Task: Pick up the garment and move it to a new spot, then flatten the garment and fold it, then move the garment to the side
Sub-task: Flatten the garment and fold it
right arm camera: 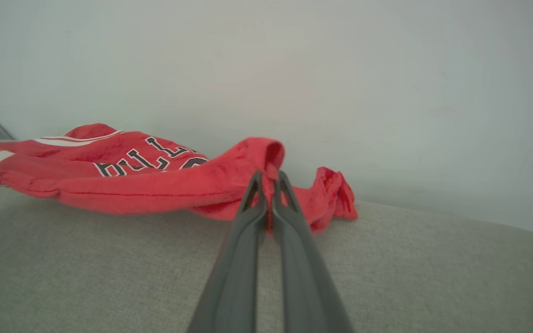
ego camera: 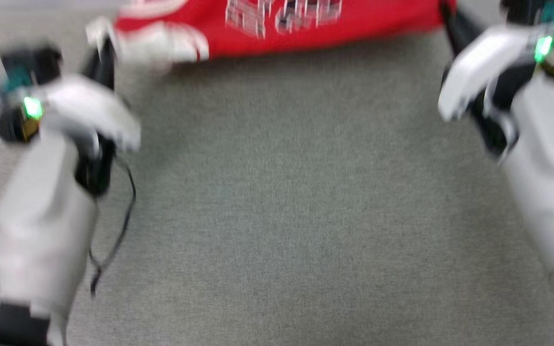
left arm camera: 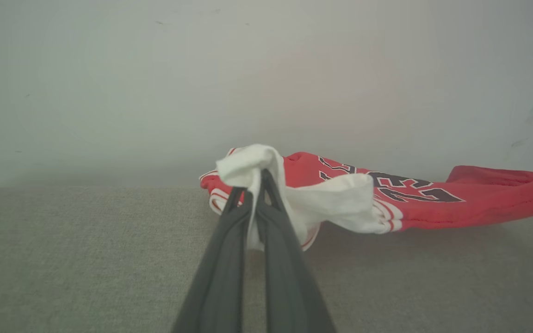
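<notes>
1. The grey woven fabric surface (ego camera: 277,216) carries the load at its far edge, below the pale wall (left arm camera: 266,69).
2. The red jersey T-shirt with white sleeves and black lettering (ego camera: 306,33) is strung between both arms.
3. The left gripper (left arm camera: 253,185) is clamped on a bunched white sleeve, and the right gripper (right arm camera: 269,178) on a red hem fold.

Risk: both pinches look thin. Uneven pulling could slip 1 free or twist the cloth.
</notes>
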{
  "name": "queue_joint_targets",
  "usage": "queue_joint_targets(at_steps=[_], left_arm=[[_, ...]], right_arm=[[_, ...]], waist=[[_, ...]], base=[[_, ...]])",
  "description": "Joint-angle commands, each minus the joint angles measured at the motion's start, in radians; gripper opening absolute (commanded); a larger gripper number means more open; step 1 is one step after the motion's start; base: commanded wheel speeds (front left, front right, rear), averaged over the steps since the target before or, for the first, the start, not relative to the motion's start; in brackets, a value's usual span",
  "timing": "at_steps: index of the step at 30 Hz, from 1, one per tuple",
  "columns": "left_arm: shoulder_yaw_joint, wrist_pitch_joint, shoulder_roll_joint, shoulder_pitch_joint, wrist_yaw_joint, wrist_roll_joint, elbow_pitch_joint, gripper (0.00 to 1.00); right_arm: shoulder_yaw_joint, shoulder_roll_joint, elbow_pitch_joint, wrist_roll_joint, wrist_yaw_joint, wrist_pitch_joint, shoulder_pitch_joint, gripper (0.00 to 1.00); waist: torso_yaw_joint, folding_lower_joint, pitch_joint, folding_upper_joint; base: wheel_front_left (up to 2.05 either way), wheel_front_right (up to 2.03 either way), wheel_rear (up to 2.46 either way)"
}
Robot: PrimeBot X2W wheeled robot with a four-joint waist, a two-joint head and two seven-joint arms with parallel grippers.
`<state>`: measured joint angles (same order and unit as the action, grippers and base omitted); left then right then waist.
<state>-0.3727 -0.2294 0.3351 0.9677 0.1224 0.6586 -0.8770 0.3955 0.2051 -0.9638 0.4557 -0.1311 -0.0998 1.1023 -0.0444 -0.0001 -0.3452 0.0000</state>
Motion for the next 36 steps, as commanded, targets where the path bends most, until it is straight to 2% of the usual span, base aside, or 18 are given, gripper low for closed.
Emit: queue_joint_targets(at_steps=[1, 7, 12, 20, 23, 26, 29, 31, 34, 35, 36], left_arm=[[0.003, -0.006, 0.008, -0.053, -0.005, 0.008, 0.017, 0.0], [0.016, 0.005, 0.045, -0.377, -0.077, 0.043, 0.202, 0.0], [0.022, 0.062, 0.092, -0.63, -0.178, 0.057, 0.449, 0.0], [0.062, 0.2, 0.181, -1.0, -0.394, 0.087, 0.906, 0.0], [0.076, 0.248, 0.207, -1.09, -0.466, 0.088, 1.052, 0.0], [0.084, 0.283, 0.229, -1.13, -0.509, 0.081, 1.172, 0.0], [0.091, 0.304, 0.248, -1.127, -0.526, 0.073, 1.233, 0.0], [0.09, 0.311, 0.255, -1.099, -0.517, 0.072, 1.241, 0.0], [0.081, 0.313, 0.247, -1.038, -0.487, 0.082, 1.211, 0.0], [0.071, 0.308, 0.228, -0.961, -0.446, 0.094, 1.143, 0.0], [0.067, 0.306, 0.221, -0.934, -0.433, 0.098, 1.117, 0.0]], right_arm=[[0.005, 0.011, 0.014, 0.017, 0.001, -0.012, -0.052, 0.0], [0.036, 0.061, 0.118, 0.071, 0.001, -0.024, -0.307, 0.0], [0.005, 0.097, 0.233, 0.099, 0.001, 0.017, -0.537, 0.0], [-0.167, 0.117, 0.515, 0.055, 0.001, 0.137, -0.89, 0.0], [-0.258, 0.095, 0.656, 0.012, 0.001, 0.206, -1.001, 0.0], [-0.34, 0.054, 0.799, -0.032, 0.001, 0.282, -1.095, 0.0], [-0.391, 0.015, 0.91, -0.069, 0.001, 0.361, -1.143, 0.0], [-0.405, -0.008, 0.961, -0.089, 0.001, 0.404, -1.141, 0.0], [-0.412, -0.021, 0.984, -0.111, 0.001, 0.466, -1.1, 0.0], [-0.396, -0.029, 0.958, -0.133, 0.001, 0.509, -1.046, 0.0], [-0.392, -0.033, 0.943, -0.139, 0.001, 0.519, -1.026, 0.0]], waist=[[0.004, 0.0001, 0.089, 0.0], [0.013, 0.0001, 0.186, 0.0], [0.024, 0.0001, 0.251, 0.0], [0.023, 0.0001, 0.321, 0.0], [0.028, 0.0001, 0.324, 0.0], [0.037, 0.0001, 0.312, 0.0], [0.039, 0.0001, 0.296, 0.0], [0.036, 0.0001, 0.279, 0.0], [0.032, 0.0001, 0.247, 0.0], [0.027, 0.0001, 0.209, 0.0], [0.026, 0.0001, 0.196, 0.0]], base=[[0.0, 0.0, 0.0], [0.0, 0.0, 0.0], [0.0, 0.0, 0.0], [0.0, 0.0, 0.0], [0.0, 0.0, 0.0], [0.0, 0.0, 0.0], [0.0, 0.0, 0.0], [0.0, 0.0, 0.0], [0.0, 0.0, 0.0], [0.0, 0.0, 0.0], [0.0, 0.0, 0.0]])
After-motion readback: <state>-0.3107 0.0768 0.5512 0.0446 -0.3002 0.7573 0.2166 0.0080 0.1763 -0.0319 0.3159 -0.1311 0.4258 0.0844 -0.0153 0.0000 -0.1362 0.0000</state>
